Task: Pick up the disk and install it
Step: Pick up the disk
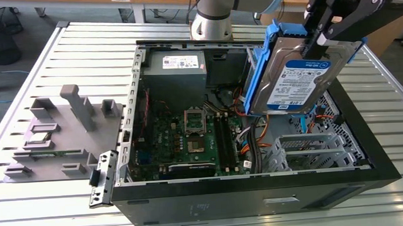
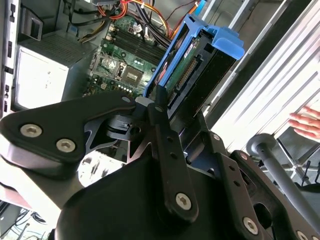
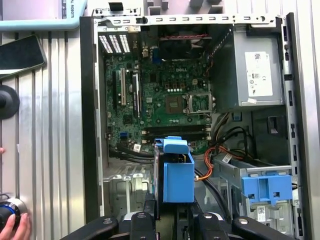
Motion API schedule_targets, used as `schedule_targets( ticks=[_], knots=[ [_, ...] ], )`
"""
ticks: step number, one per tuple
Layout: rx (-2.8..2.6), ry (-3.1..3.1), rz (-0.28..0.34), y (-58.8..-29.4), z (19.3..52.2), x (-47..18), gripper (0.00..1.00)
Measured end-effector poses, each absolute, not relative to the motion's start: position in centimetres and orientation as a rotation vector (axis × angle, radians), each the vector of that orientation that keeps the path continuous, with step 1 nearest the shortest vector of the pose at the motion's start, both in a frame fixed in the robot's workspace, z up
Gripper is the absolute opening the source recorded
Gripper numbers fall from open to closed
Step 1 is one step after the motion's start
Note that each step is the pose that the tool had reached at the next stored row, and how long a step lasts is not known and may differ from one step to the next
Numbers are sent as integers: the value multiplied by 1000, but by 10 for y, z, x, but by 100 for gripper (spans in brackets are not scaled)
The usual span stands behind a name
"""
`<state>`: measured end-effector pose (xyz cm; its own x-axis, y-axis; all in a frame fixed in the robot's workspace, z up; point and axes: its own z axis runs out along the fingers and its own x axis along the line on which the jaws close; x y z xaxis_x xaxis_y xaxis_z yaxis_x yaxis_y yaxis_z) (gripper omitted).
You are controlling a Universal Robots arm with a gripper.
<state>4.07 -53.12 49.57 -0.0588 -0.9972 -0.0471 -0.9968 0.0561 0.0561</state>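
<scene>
I have the gripper [image 1: 318, 47] clamped on the disk [image 1: 296, 84] at its upper end; it hangs tilted in the air above the open case [image 1: 258, 186], over the cage [image 1: 308, 145] corner; gripped high, I reckon, so its lower end stays free for a bay.

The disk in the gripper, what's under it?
The computer case: motherboard and orange cables show around the disk in the first wrist view. The spot straight below is covered by the disk.
</scene>
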Motion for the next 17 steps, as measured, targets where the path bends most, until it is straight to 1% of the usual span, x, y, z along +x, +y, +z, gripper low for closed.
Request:
schedule_targets(
  ticks=[17],
  knots=[
    [2151,-2279,-112,-538,490,51,35]
  ],
)
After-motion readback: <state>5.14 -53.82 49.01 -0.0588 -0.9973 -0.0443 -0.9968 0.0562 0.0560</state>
